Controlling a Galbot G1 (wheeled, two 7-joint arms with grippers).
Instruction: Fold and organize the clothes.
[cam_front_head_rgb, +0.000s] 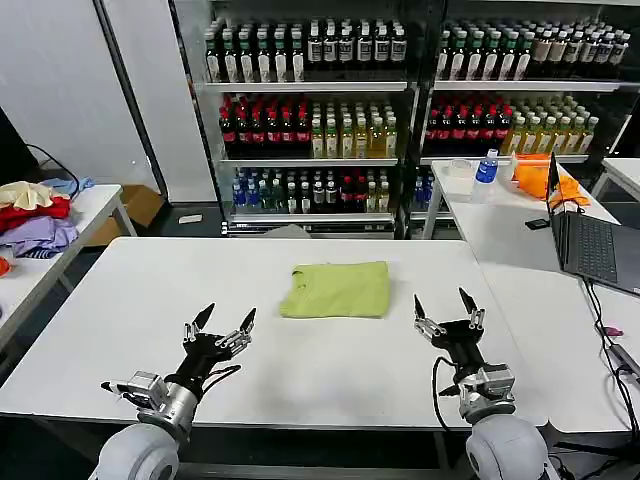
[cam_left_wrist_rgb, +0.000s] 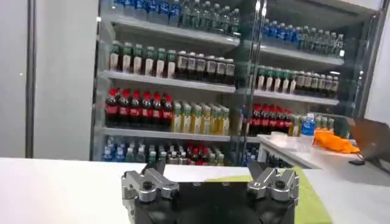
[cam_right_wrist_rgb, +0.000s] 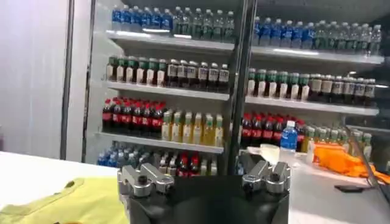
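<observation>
We see the soft lime-green shirt folded into a neat rectangle mid-table, on the white tabletop. It lies ahead of and btwn both grippers, touching neither. Left gripper and right gripper hover near the table's front edge w/ fingers spread wide (holding nothing).

White bench — a folded lime-green shirt lies flat on it, a little beyond the middle, apart from every edge — the rest of the top around it is bare white surface
</observation>
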